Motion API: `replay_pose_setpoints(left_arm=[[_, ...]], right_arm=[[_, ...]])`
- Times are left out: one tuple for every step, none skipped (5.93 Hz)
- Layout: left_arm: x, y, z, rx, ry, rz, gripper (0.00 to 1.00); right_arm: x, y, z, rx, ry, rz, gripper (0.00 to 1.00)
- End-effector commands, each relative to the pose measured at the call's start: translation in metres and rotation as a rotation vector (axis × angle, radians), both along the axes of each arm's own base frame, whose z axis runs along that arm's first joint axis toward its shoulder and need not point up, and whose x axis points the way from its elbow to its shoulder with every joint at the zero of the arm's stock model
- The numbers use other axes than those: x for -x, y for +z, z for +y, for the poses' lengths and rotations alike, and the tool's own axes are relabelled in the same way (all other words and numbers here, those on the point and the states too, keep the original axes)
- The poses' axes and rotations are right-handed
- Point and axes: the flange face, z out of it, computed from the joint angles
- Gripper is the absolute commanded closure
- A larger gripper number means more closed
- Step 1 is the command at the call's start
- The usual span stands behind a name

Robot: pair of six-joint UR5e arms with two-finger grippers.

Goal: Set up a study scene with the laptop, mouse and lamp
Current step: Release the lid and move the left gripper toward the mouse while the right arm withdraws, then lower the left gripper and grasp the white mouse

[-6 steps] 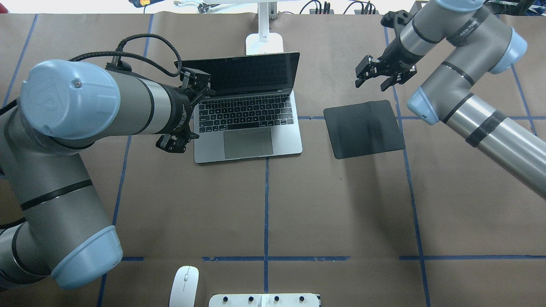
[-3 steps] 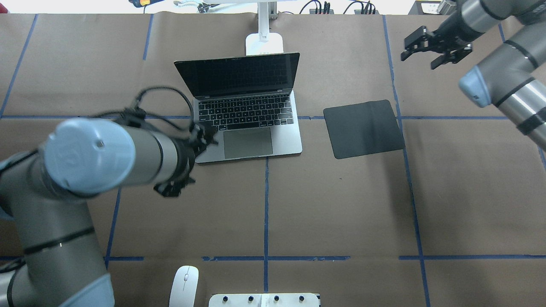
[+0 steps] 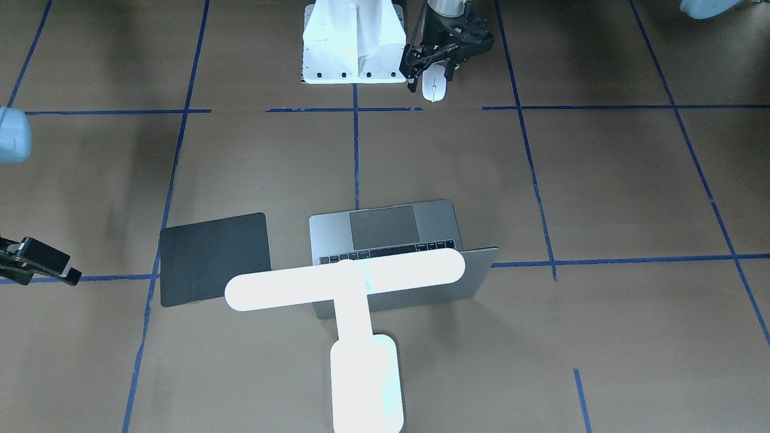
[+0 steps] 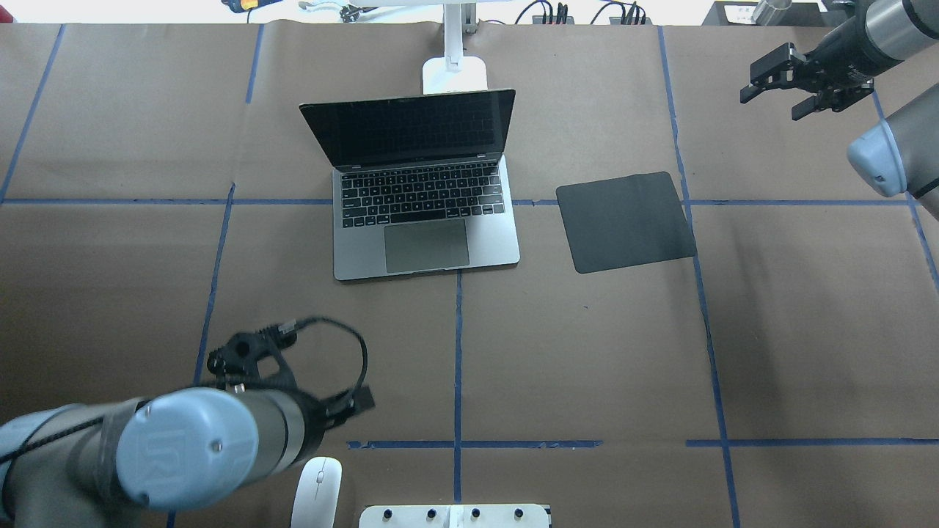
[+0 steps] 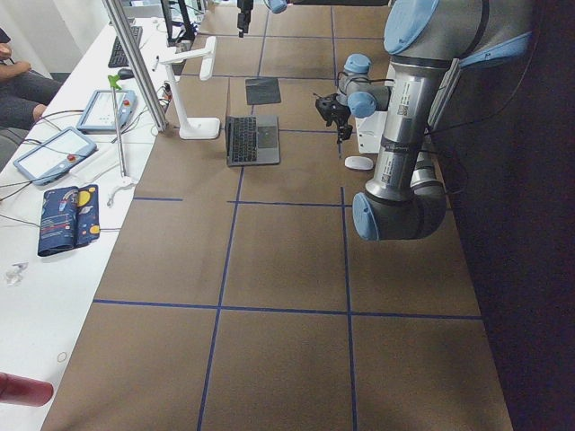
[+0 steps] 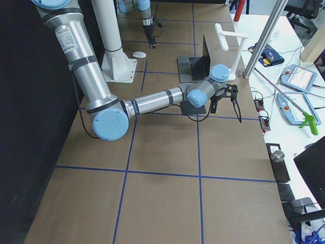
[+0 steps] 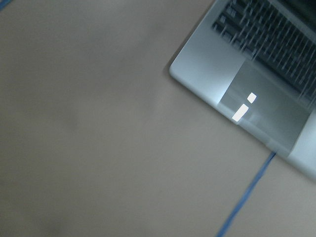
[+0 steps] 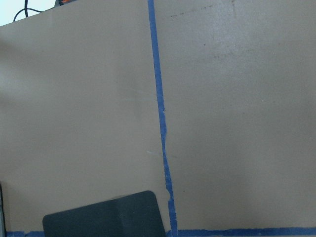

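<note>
White mouse (image 3: 434,89) sits by my base; left gripper (image 3: 431,77) hangs spread above it for pickup. Right gripper (image 4: 772,103): spread, empty, parked aside.

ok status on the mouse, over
Left gripper open above the mouse, no grip yet. Right gripper open, empty, well clear. White mount block close beside the mouse.

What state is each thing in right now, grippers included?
laptop: lid open, screen dark.
lamp: not lit, upright behind the laptop.
mouse: flat on the table, not gripped.
black mat: flat, nothing on it.
left gripper: open, above the mouse.
right gripper: open, empty.
</note>
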Motion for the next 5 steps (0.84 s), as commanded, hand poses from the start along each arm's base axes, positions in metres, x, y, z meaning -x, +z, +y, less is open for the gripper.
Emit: replay_pose_setpoints(left_arm=[[-0.015,0.020,0.051,-0.130,0.229,-0.056,0.00],[-0.032,0.032,0.069,-0.126,0.268,-0.082,0.00],[-0.040,0.035,0.072,-0.157,0.302,-0.073,0.00],[-0.041,0.036,0.073,-0.183,0.326,-0.075,0.00],[-0.047,0.041,0.073,-0.200,0.345,-0.089,0.00]], right_arm=[[-0.003,-0.001,0.004,-0.004,0.002,-0.002,0.00],[-0.001,0.000,0.003,-0.007,0.005,0.005,0.00],[0.003,-0.001,0.004,-0.010,0.001,0.006,0.00],[0.002,-0.003,0.004,-0.012,0.003,0.004,0.00],[0.002,-0.002,0.006,-0.011,0.002,0.005,0.00]])
